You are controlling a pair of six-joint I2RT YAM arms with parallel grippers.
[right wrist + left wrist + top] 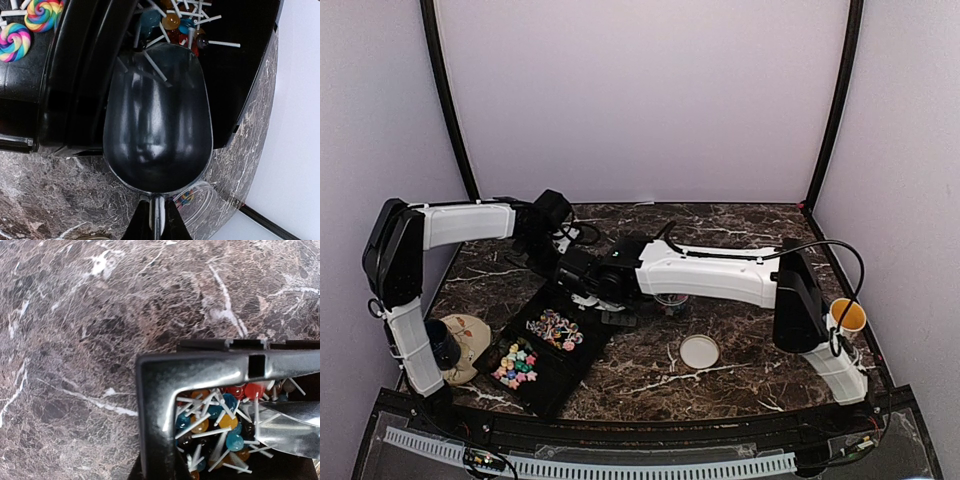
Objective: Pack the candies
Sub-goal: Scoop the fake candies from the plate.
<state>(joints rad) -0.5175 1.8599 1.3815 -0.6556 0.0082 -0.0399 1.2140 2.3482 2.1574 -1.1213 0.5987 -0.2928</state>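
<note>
A black compartment tray (pixel 582 352) holds the candies: pastel star pieces (pixel 515 365) in the near section, rainbow swirl lollipops (pixel 555 330) (pixel 30 22) in the middle one, and small ball lollipops (pixel 220 425) (pixel 175 20) with white sticks in the far one. My right gripper (pixel 158 212) is shut on the handle of a metal scoop (pixel 157 115), whose mouth is pushed into the ball lollipops; two sticks lie over its lip. My left gripper (pixel 545 235) is at the tray's far corner (pixel 155 405), shut on its edge, with its fingers mostly hidden.
A clear jar (pixel 205 200) with a swirl lollipop inside lies under the scoop's handle. A white round lid (pixel 699 351) rests on the marble to the right of the tray. A yellow cup (pixel 847 316) stands by the right arm's base, and a tan object (pixel 465 340) by the left base.
</note>
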